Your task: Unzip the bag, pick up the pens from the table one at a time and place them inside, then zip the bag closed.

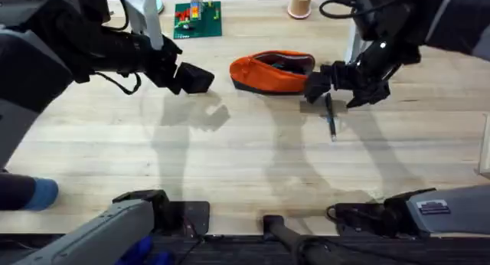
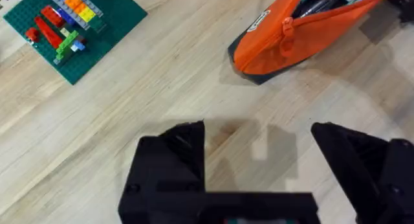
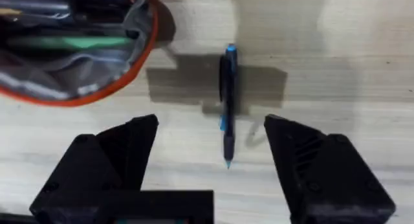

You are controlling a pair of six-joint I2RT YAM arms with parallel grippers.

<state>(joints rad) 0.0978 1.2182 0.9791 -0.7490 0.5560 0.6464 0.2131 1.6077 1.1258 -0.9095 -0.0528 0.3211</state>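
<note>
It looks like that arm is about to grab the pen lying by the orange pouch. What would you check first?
1. Bag unzipped: ok, mouth gapes.
2. Pen free on the table: ok, nothing on it.
3. Right end effector open: ok.
4. Pen between its fingers: ok, roughly centred.
5. Left end effector out of the way: ok, open, beside the bag.
6. Room inside the bag: cannot tell; something green already lies in it.

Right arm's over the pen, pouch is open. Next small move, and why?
Probably lower the right gripper straight down and close on the pen. Its fingers are open and straddle the pen, which lies free on the table beside the unzipped bag.
</note>
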